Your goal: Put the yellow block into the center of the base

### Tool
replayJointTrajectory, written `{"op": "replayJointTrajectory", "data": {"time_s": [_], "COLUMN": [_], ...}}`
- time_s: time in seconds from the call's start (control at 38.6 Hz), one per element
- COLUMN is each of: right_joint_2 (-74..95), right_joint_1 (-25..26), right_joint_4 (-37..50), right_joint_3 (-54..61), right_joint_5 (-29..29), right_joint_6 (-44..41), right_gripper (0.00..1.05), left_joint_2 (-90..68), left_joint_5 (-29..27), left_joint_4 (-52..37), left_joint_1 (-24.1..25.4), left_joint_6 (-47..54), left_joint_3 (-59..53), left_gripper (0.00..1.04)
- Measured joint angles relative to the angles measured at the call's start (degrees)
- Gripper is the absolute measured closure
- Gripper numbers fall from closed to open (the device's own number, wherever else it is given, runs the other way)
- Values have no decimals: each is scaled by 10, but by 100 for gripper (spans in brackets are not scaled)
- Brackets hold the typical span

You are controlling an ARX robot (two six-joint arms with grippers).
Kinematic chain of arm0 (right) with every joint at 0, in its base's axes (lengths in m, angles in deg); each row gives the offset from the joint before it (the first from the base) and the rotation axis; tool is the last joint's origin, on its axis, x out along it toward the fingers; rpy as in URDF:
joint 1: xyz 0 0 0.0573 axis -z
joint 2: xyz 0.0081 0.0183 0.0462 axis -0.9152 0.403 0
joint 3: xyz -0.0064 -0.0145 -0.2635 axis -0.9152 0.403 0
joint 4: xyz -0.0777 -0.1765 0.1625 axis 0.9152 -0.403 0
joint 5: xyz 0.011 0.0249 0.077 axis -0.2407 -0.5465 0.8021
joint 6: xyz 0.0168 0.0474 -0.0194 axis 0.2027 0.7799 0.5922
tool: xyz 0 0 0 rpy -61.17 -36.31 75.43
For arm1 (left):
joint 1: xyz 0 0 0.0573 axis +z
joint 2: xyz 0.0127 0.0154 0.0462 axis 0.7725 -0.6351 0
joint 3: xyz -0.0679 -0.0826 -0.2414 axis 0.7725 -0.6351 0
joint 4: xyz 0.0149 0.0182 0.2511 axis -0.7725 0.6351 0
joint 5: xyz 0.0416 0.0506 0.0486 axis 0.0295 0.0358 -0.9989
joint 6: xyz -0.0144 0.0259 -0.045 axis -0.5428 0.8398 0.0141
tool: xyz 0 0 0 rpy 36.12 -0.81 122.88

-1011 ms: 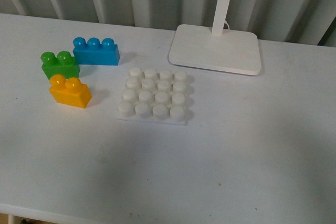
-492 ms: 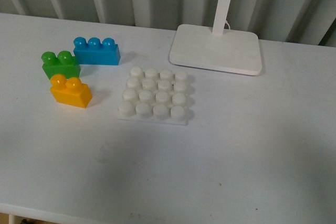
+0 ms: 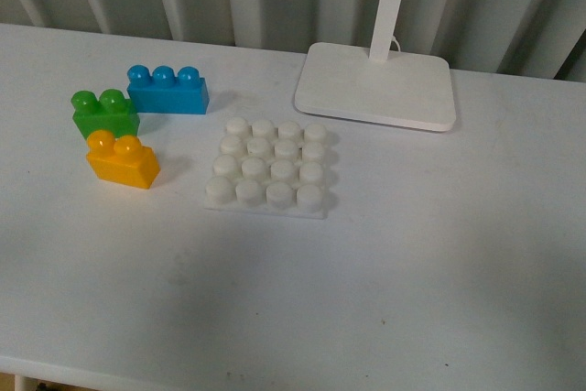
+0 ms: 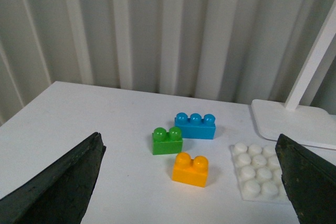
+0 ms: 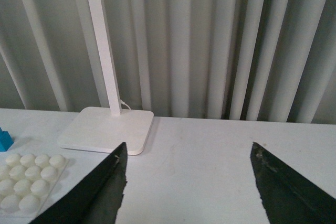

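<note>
Nothing has moved. Yellow block (image 3: 122,161) lies loose, left of bare base (image 3: 267,168). Left gripper (image 4: 189,140) wide, empty, facing it, so the likely picker. Right gripper (image 5: 189,148) wide, empty.

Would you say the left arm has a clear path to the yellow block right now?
Probably yes. In the left wrist view the yellow block lies straight ahead between the open fingers, with bare table before it; only the green brick sits close behind.
</note>
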Motion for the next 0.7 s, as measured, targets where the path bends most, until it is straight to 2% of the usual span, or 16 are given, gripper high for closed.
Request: {"op": "replayJointTrajectory", "data": {"time_s": [0.08,0.13,0.18,0.44,0.6,0.7], "right_joint_2": [0,0,0,0,0,0], "right_joint_1": [0,0,0,0,0,0], "right_joint_4": [0,0,0,0,0,0], "right_joint_3": [0,0,0,0,0,0], "right_joint_5": [0,1,1,1,1,1], "right_joint_6": [0,1,0,0,0,0], "right_gripper": [16,7,10,9,9,9], "left_joint_2": [-94,-156,-234,-625,-783,-838], "left_joint_5": [31,32,37,41,30,26], "left_joint_4": [85,58,-6,-384,-498,-530], "left_joint_1": [-5,-12,-19,-40,-57,-66], "left_joint_6": [-62,-76,-84,-61,-47,-42], "left_joint_3": [39,39,38,33,57,73], "left_gripper": [6,6,6,6,6,6]}}
